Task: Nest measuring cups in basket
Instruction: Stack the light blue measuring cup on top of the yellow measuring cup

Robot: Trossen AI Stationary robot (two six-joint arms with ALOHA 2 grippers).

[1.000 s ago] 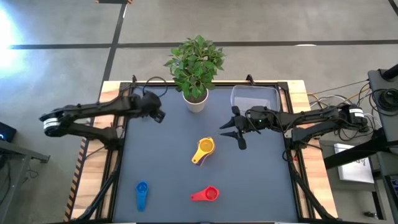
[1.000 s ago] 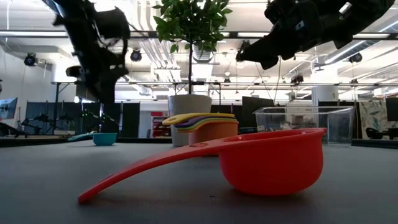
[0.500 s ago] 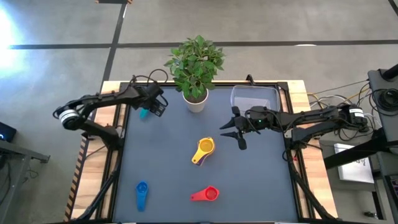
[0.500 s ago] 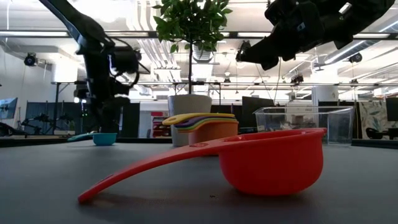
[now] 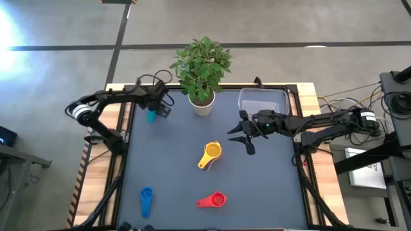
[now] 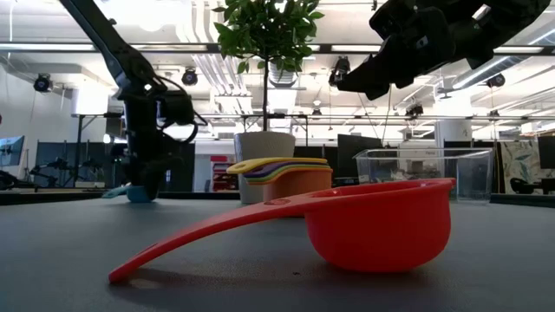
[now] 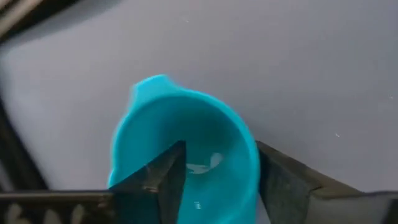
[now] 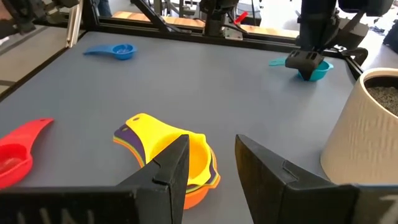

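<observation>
The light blue cup (image 5: 151, 116) stands upright at the table's far left. My left gripper (image 5: 158, 108) is low over it and open. In the left wrist view, one finger (image 7: 165, 171) reaches inside the cup (image 7: 186, 118) and the other (image 7: 283, 177) stands outside its wall. My right gripper (image 5: 241, 136) hovers open, right of a nested stack with the yellow cup on top (image 5: 210, 154). The red cup (image 5: 213, 201) and dark blue cup (image 5: 146, 200) lie near the front edge. The clear basket (image 5: 263, 101) sits at the far right. My left gripper comes at the light blue cup from above, pointing down. Its fingers stand astride the cup's wall (image 7: 252, 155) to one side of the handle. I cannot tell whether either finger touches the wall. The cup rests on the table.
A white plant pot (image 5: 201, 102) with a leafy plant stands at the far edge, between the light blue cup and the basket. A raised black frame runs around the table. The grey mat lies bare between the stack and the left side.
My left gripper has moved toward the table's far edge and dropped from well above the table down over the light blue cup. The cup has stayed in place. My right arm has kept still.
</observation>
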